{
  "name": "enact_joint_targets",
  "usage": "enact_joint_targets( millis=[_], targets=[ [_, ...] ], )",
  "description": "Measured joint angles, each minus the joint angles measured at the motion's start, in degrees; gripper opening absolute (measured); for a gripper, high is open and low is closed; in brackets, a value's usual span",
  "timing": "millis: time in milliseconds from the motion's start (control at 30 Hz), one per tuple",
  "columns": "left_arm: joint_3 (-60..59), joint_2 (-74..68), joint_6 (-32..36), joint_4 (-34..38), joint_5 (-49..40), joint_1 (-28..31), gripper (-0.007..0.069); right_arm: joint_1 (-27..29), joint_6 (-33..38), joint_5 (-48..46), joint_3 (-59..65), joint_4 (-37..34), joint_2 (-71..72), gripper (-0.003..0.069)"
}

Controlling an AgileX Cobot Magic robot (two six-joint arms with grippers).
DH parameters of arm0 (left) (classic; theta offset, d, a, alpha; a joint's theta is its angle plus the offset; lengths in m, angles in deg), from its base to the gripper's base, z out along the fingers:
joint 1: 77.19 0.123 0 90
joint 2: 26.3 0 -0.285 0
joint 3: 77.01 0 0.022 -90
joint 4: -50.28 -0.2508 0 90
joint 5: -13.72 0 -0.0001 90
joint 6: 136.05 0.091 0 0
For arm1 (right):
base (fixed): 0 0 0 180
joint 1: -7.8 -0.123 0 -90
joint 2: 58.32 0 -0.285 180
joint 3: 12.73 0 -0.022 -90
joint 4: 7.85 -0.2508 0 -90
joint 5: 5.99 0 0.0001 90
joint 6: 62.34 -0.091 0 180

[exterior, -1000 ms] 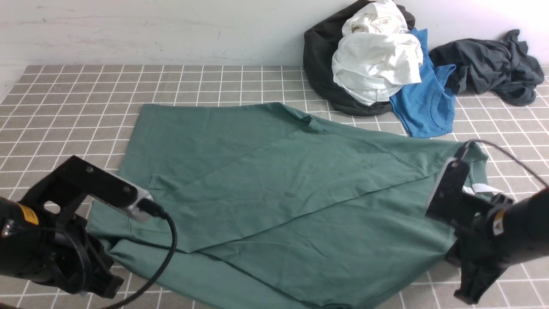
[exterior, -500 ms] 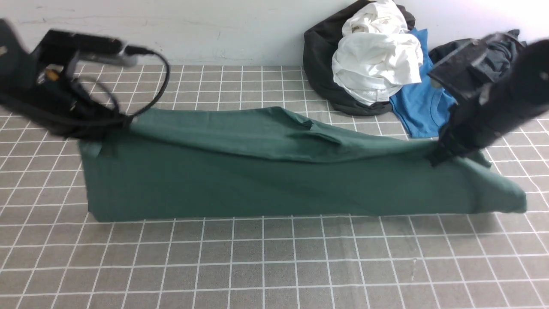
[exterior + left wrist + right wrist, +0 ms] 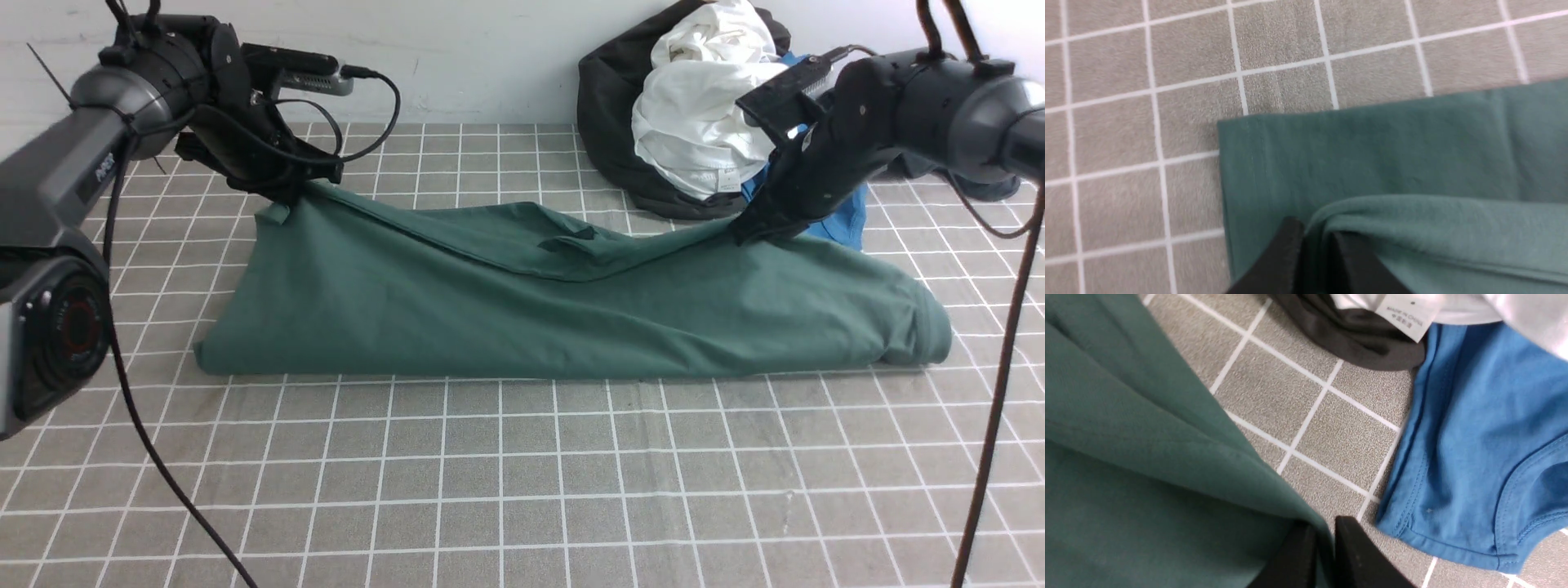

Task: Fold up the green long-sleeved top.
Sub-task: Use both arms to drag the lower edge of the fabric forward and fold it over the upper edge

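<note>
Green long-sleeved top (image 3: 571,318), doubled over, lower layer hidden; far corners pinched between narrow-set left gripper (image 3: 1315,234), right gripper (image 3: 1326,533). Blue shirt (image 3: 847,219) partly behind right arm (image 3: 898,98).

Green top (image 3: 571,318) folded over; corners lifted

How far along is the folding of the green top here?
Done: the green top lies doubled into a long strip. In hand: the left gripper and right gripper pinch its far corners. Left: let go, then probably fold it crosswise.
</note>
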Motion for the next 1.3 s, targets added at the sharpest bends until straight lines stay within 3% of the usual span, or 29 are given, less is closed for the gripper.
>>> enact_joint_targets(
  millis=[33, 67, 100, 167, 267, 333, 433, 500, 633, 733, 867, 967, 1033, 1167, 1267, 1300],
  targets=[
    [4.7, -2.5, -0.9, -1.2, -2.5, 0.1, 0.0166, 0.3, -3.2, -0.4, -1.1, 0.8, -0.2, 0.0178],
    [5.2, -2.8, -1.0, -1.6, -3.1, 0.1, 0.0183, 0.3, -4.2, -0.5, -1.5, 1.0, -0.2, 0.0185],
    [8.2, -4.0, -2.2, -2.2, -5.0, 0.4, 0.0255, 0.6, -7.8, -1.1, -3.2, 2.3, -0.1, 0.0242],
    [11.0, -4.3, -3.5, -2.7, -7.4, 0.9, 0.034, 0.8, -12.6, -3.1, -5.8, 1.8, 0.5, 0.0284],
    [13.2, -4.2, -3.6, -2.7, -10.3, 1.2, 0.0385, 0.3, -11.1, -5.4, -7.0, -2.6, 1.7, 0.0264],
    [14.9, -4.0, -2.9, -2.2, -13.6, 1.3, 0.0389, -1.0, -3.9, -7.6, -7.3, -9.2, 2.0, 0.0193],
    [15.6, -4.0, -1.4, 0.2, -15.8, 1.3, 0.0353, -2.8, 5.3, -9.9, -7.3, -16.2, 0.9, 0.0108],
    [15.6, -3.9, 1.5, 4.7, -16.4, 1.3, 0.0265, -4.9, 17.0, -11.5, -7.3, -23.5, -2.4, 0.002],
    [14.4, -3.1, 4.3, 10.8, -16.7, 1.0, 0.0108, -5.7, 30.1, -9.0, -6.9, -29.6, -9.0, -0.0012],
    [14.1, -2.0, 5.1, 12.4, -16.9, 0.2, 0.0031, -5.5, 36.3, -2.9, -7.0, -33.0, -11.4, -0.0014],
    [14.0, 0.5, 6.7, 12.7, -17.2, -1.0, -0.0001, -5.4, 35.4, 12.4, -7.0, -39.1, -13.9, -0.0014],
    [14.0, 3.2, 8.9, 13.4, -17.2, -2.0, -0.0004, -4.0, 26.3, 24.1, -6.9, -45.2, -15.2, -0.0014],
    [14.0, 5.2, 9.4, 13.7, -17.3, -2.3, -0.0004, -1.8, 21.6, 27.0, -6.9, -47.3, -15.0, -0.001],
    [14.0, 7.8, 9.6, 13.7, -17.4, -2.3, -0.0004, 0.6, 19.6, 23.0, -6.9, -47.0, -13.1, -0.0002],
    [11.1, 11.9, 9.6, 13.7, -17.4, -2.2, -0.0004, 1.0, 20.9, 8.5, -6.9, -43.3, -8.8, 0.0],
    [10.7, 12.2, 9.6, 13.7, -17.4, -2.2, -0.0004, 1.0, 20.9, 7.6, -6.9, -42.6, -8.2, 0.0]
  ],
)
